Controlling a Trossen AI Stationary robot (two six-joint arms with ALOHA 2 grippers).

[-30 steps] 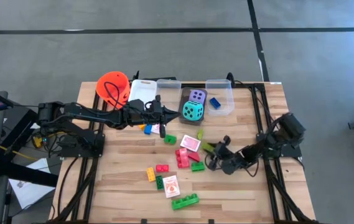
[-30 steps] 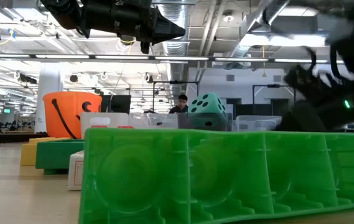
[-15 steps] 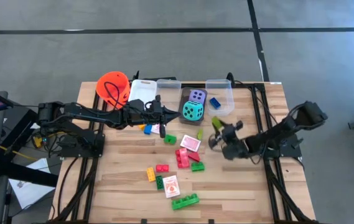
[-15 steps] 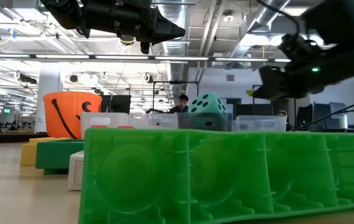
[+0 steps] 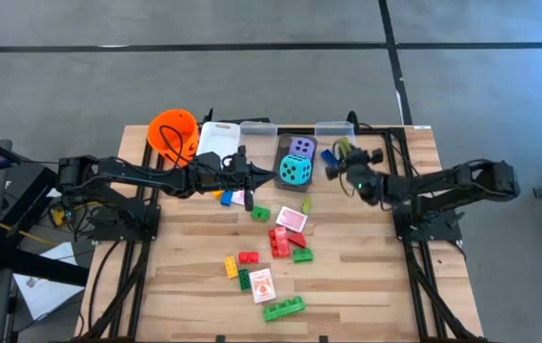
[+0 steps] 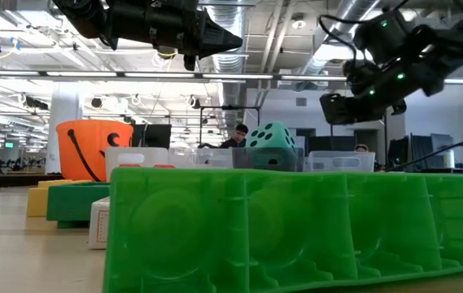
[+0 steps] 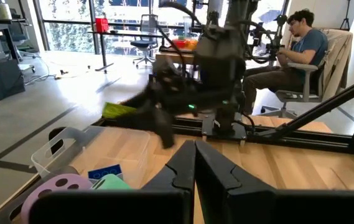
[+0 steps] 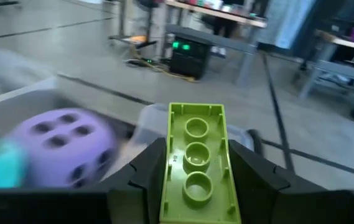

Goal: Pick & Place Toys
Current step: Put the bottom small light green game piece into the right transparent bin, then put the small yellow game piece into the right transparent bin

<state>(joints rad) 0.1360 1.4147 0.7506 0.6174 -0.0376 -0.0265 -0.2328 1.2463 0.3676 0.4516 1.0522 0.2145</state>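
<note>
The right tool [image 5: 339,155], clamped on a lime-green brick [image 8: 195,163], has been carried from mid-counter to the clear bin [image 5: 336,130]; release is judged imminent. The left tool [image 5: 243,167] is held closed, empty.

Grey floor [image 5: 251,86] crossed by dark lines surrounds the wooden bench [image 5: 204,286]. Bright ceiling lights [image 6: 3,45] hang overhead. A person [image 7: 295,46] sits on a chair [image 7: 335,53].

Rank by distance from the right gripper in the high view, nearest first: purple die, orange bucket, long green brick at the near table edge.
Right gripper holds a lime brick over the back bins.
1. Purple die: just beside it, toward the left arm, in the dark bin.
2. Orange bucket: back corner on the left arm's side.
3. Long green brick: front edge, farthest.
</note>
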